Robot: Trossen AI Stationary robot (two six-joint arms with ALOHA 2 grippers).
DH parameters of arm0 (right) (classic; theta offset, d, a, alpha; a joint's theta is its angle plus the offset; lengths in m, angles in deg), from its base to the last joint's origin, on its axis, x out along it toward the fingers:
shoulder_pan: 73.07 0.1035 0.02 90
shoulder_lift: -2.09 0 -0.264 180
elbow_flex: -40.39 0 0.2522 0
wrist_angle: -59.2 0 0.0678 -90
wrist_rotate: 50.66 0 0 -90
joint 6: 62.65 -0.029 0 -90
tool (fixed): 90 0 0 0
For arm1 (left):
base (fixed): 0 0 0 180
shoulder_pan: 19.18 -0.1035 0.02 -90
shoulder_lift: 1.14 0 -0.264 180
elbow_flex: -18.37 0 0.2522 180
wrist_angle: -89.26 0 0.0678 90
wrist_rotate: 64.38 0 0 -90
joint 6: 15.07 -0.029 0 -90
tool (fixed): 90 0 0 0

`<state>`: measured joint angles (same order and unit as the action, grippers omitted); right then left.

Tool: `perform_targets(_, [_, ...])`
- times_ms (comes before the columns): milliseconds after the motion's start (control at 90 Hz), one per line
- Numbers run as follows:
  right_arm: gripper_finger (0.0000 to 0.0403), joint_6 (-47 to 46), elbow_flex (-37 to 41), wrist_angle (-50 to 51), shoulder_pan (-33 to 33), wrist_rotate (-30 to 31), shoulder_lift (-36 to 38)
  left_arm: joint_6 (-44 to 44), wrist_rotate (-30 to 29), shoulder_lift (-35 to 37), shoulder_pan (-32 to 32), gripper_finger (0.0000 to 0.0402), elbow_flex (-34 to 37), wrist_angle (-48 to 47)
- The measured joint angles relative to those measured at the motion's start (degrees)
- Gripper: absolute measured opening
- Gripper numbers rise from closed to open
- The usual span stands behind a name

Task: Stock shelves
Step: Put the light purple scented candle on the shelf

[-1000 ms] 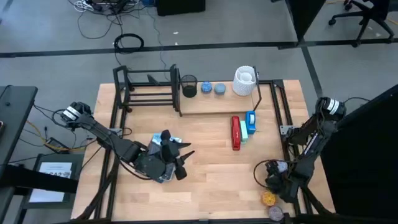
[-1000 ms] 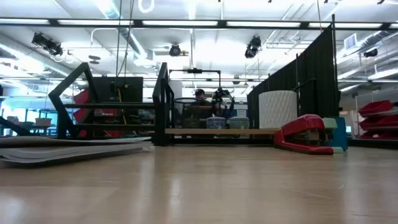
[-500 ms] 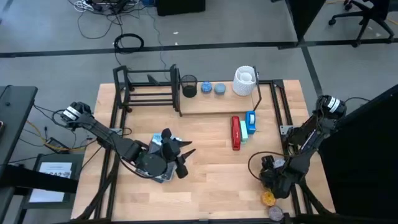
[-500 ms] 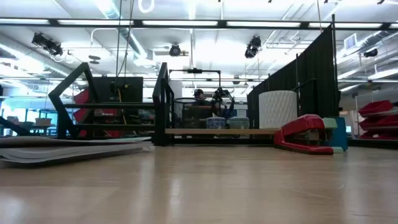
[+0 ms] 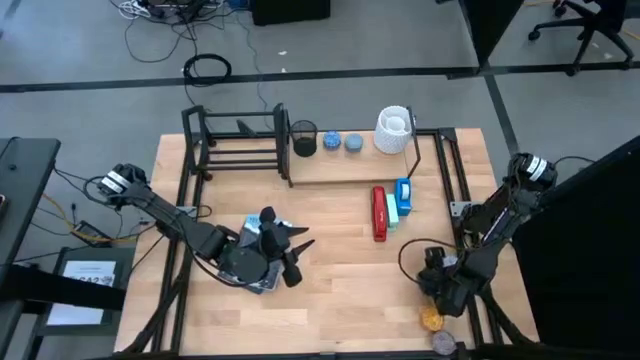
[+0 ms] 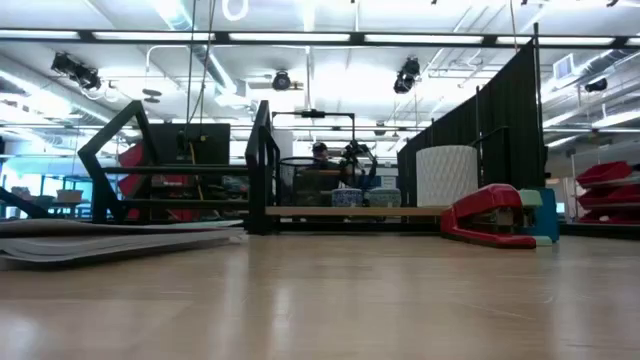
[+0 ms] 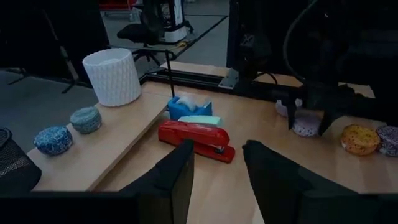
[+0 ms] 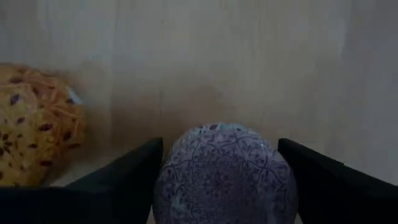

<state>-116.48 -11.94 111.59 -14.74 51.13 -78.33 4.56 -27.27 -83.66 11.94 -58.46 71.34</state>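
the right gripper (image 5: 443, 281) is sitting slightly nearer the table's middle than half a second ago, its arm more folded; the left arm is unchanged. right jaws are standing apart around a purple patterned round piece (image 8: 225, 176), a yellow speckled one (image 8: 34, 124) lying just beside. the left gripper (image 5: 285, 262) is resting low near the front left, jaws apart and empty, over a flat stack of papers (image 6: 110, 241). beyond: one red stapler (image 5: 379, 214), one blue tape dispenser (image 5: 402, 189). farthest, the shelves (image 5: 335, 165) are carrying two blue round pieces (image 5: 342, 142), one mesh cup (image 5: 303, 137), one white ribbed cup (image 5: 394, 129).
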Motion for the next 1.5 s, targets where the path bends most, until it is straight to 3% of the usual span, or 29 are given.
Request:
perform_targets(344, [0.0250, -5.5, -0.1, 0.8, -0.9, 0.8, 0.0, -1.4, 0.0, 0.0, -0.3, 0.0127, 0.0, 0.0])
perform_targets(511, [0.0250, -4.4, -4.2, 2.9, -5.9, 0.2, -0.2, -1.5, -0.1, 0.0, -0.4, 0.0127, 0.0, 0.0])
perform_targets(644, [0.0250, 2.7, -9.1, 3.7, -12.1, 0.7, -0.2, -3.2, -0.9, 0.0, -0.4, 0.0127, 0.0, 0.1])
perform_targets(878, [0.0250, 22.7, -19.1, 3.2, -27.2, 3.0, -0.2, -6.5, -2.1, 0.8, -0.4, 0.0127, 0.0, 2.2])
perform_targets(1144, [0.0250, 47.3, -24.8, -1.8, -53.3, 0.0, -0.1, -9.1, -5.6, 2.4, -0.4, 0.0127, 0.0, 1.2])
perform_targets(1333, [0.0250, 55.1, -24.9, -18.2, -70.2, -6.9, -3.2, -8.7, -9.0, 2.4, -0.4, 0.0127, 0.0, 0.9])
perform_targets(1500, [0.0250, 56.1, -26.1, -31.5, -77.7, -17.1, -12.3, -8.9, -12.0, 2.4, -0.4, 0.0127, 0.0, 2.5])
